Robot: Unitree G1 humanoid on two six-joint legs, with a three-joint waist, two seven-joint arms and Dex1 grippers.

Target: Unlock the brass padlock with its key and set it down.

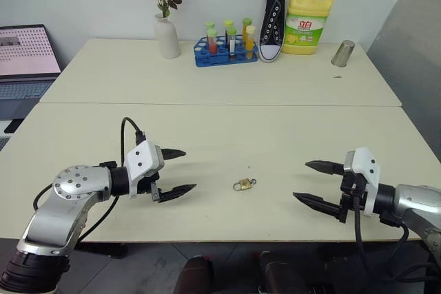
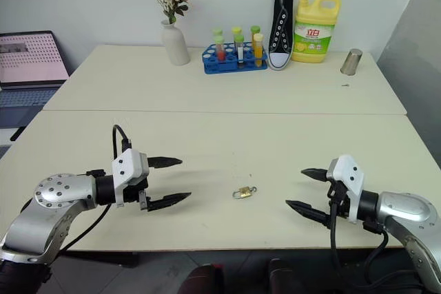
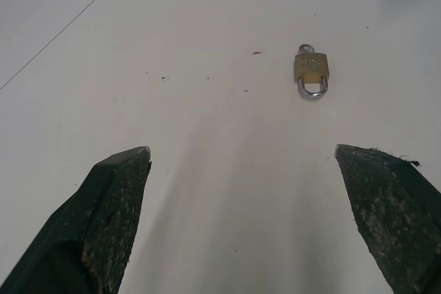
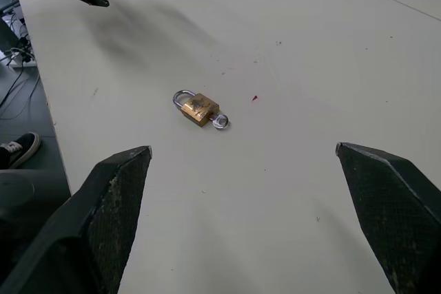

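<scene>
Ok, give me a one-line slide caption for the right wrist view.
Brass padlock lying flat on the table ahead of the open right pincer.

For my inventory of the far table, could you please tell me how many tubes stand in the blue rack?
6 are visible in the blue plastic test-tube rack: two with orange-red liquid, one beside the black sneaker, one nearer the white vase, and four others; others may be hidden.

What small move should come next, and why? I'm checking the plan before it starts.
Probably bring the left end effector down toward the padlock to pinch its body. The padlock lies flat on the table between both open end effectors, untouched, with the key's ring at its base; the right end effector could then turn the key.
</scene>
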